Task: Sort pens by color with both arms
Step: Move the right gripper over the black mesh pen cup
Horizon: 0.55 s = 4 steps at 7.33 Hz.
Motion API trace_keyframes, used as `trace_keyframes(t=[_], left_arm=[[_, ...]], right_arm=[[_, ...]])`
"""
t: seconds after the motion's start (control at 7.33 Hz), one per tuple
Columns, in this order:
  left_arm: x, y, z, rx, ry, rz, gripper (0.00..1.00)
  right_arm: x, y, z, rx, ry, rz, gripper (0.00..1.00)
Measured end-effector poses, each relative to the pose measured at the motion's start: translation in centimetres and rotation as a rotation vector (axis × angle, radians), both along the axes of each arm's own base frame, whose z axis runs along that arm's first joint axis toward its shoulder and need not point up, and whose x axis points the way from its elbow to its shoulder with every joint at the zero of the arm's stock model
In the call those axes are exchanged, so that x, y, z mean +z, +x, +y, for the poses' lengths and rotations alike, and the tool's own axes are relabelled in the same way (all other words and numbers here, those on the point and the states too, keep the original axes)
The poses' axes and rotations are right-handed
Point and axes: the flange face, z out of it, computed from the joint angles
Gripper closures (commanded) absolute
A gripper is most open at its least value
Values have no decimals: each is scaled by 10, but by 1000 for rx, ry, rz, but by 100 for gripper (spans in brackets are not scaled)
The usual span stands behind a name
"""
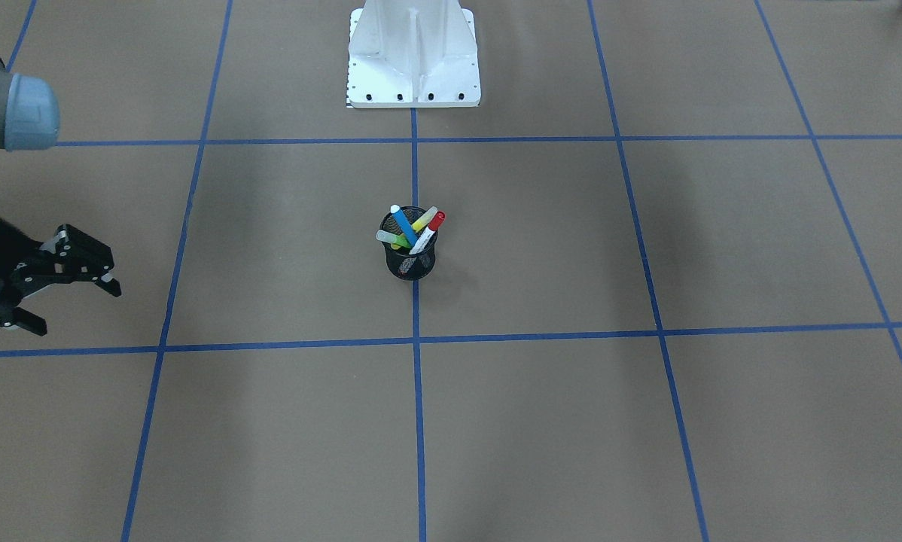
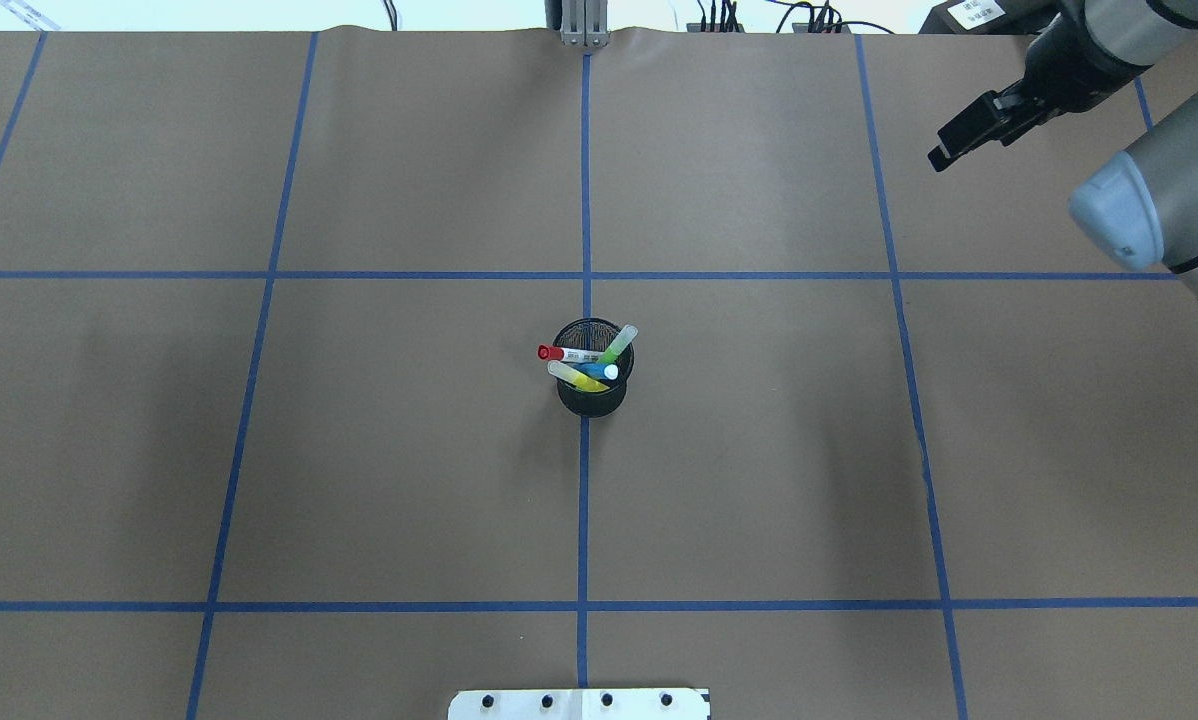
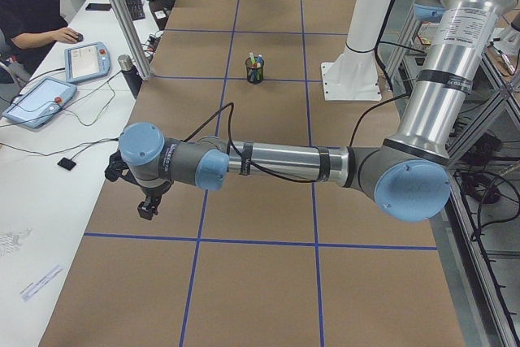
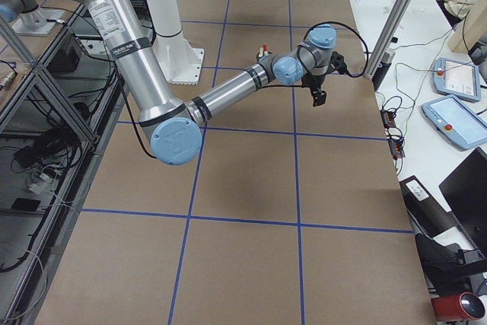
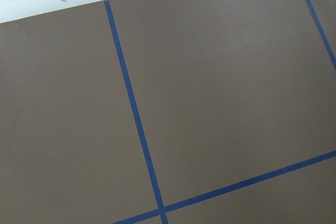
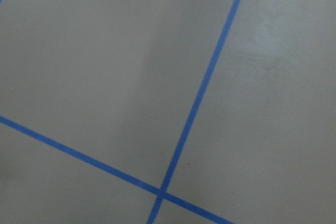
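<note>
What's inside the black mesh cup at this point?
Four pens lean in the black mesh cup: blue pen, red-capped white pen, green pen, yellow highlighter. Their tops stick out over the rim; the cup hides their lower ends.

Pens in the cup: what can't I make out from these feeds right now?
Pens: lower halves hidden inside the black mesh cup, in front-facing and overhead views.
Left gripper: shows only in the exterior left view, so open or shut cannot be told.
Wrist views: only brown paper and blue tape, no pens.
</note>
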Motion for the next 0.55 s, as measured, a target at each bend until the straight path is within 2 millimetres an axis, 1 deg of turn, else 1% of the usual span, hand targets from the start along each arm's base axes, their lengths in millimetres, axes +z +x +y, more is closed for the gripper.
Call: trace_keyframes(t=[0.14, 0.27, 0.41, 0.55], left_arm=[[-1, 4, -1, -7, -15, 5, 0], [-3, 10, -3, -10, -30, 10, 0], [-4, 16, -4, -10, -41, 14, 0], [-3, 19, -5, -9, -48, 18, 0]], right_arm=[[-27, -24, 12, -16, -9, -28, 2], [-60, -51, 25, -27, -36, -50, 2], [-93, -80, 43, -44, -60, -58, 2], [-117, -103, 57, -57, -71, -58, 2]])
